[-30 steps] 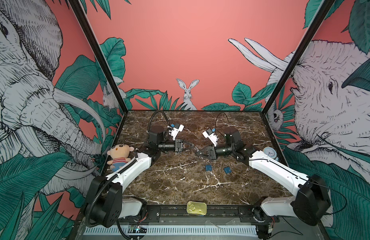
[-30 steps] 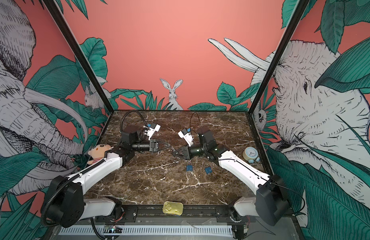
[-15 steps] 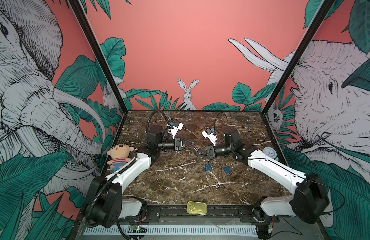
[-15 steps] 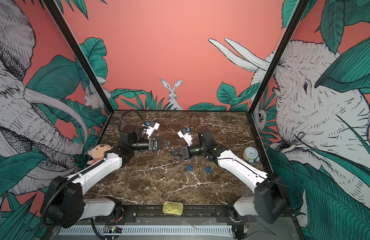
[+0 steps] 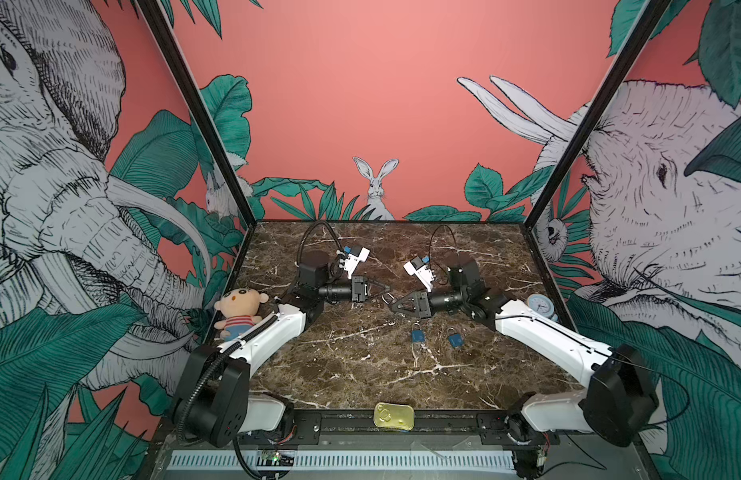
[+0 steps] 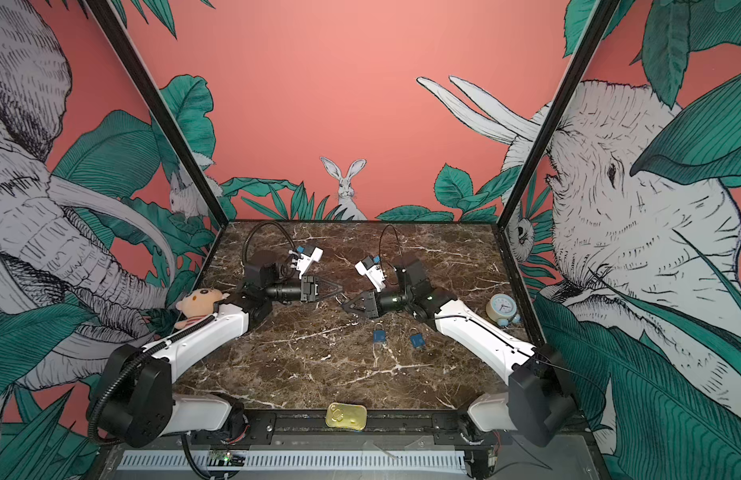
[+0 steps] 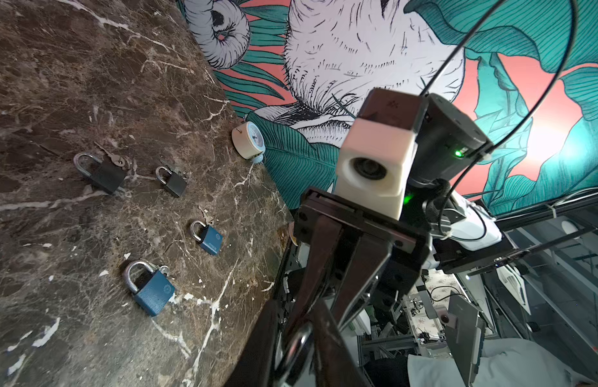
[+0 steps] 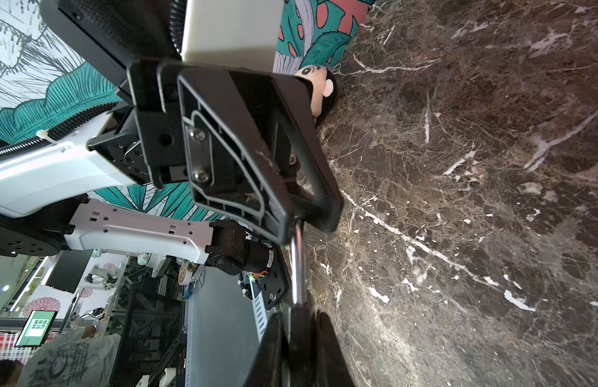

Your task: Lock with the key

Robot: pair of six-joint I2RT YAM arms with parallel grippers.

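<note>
Above the bench [image 5: 360, 374] the two tools meet tip to tip. The right tool [image 5: 391, 303] is clenched on the body of the padlock [image 8: 299, 268], and the left tool [image 5: 387, 287] is closing on its shackle (the key cannot be made out). Two blue padlocks [image 5: 417, 336] lie nearby on the bench.

Silver-shackled padlock [image 8: 298, 264], dark body mostly hidden, held above the tabletop [image 5: 360, 365] near its middle, lying sideways, shackle pointing left

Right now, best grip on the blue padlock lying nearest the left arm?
Grip the blue padlock by its body, coming straight down and pinching its two narrow side edges. It lies flat on the marble tabletop; the thin shackle sits low, likely slippery.
</note>
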